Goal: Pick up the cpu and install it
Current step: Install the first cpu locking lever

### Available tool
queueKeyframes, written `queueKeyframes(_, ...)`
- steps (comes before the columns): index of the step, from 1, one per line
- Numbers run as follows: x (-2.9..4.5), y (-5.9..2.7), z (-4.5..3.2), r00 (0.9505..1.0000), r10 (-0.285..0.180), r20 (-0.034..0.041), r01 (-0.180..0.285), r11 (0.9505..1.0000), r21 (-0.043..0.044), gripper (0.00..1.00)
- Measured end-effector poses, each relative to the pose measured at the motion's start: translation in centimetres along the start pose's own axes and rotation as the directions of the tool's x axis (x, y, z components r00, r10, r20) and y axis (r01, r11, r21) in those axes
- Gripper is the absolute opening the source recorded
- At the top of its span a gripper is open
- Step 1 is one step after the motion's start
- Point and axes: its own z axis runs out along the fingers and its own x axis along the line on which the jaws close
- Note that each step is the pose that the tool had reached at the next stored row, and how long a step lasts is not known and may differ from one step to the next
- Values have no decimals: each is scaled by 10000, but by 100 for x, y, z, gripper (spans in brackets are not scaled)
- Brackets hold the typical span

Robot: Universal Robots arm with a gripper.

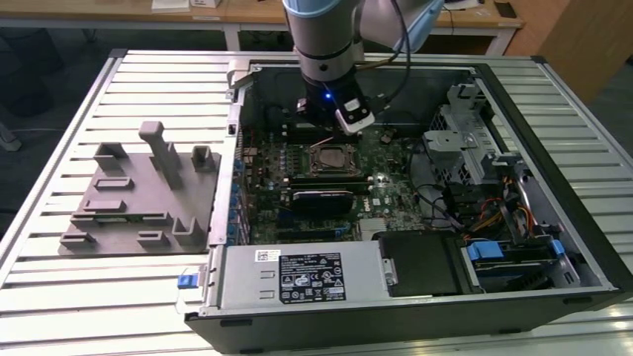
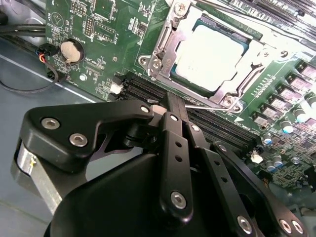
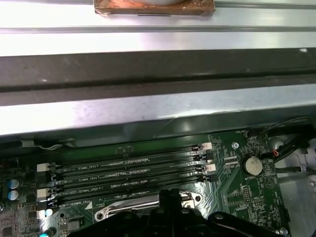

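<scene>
cpu (image 2: 210,57) top looks like matt silvery metal, socket frame (image 2: 163,47) shiny steel, gripper (image 2: 170,116) black matt plastic-ish.

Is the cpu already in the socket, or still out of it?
In. The cpu lies flat inside the socket frame in the second wrist view.

Slatted metal bench (image 1: 118,297), ribs running side to side. Open computer case (image 1: 416,311) lies across the middle toward the exterior view's right edge. Grey moulded fixture (image 1: 138,189) sits beside it, toward the left edge.
</scene>
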Motion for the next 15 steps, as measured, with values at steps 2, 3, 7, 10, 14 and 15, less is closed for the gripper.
queueKeyframes(2, 7, -2, 12, 10000, -23, 87, 23, 10000, 14, 11)
queueKeyframes(3, 11, -4, 18, 9999, -36, 141, 36, 10000, 25, 11)
queueKeyframes(7, 18, -3, 29, 9998, -57, 206, 56, 10000, 48, 11)
queueKeyframes(10, 27, 4, 37, 9997, -62, 225, 61, 10000, 57, 11)
queueKeyframes(14, 45, 16, 48, 9996, -77, 267, 75, 9999, 84, 11)
queueKeyframes(15, 49, 19, 51, 9996, -82, 280, 79, 9999, 96, 11)
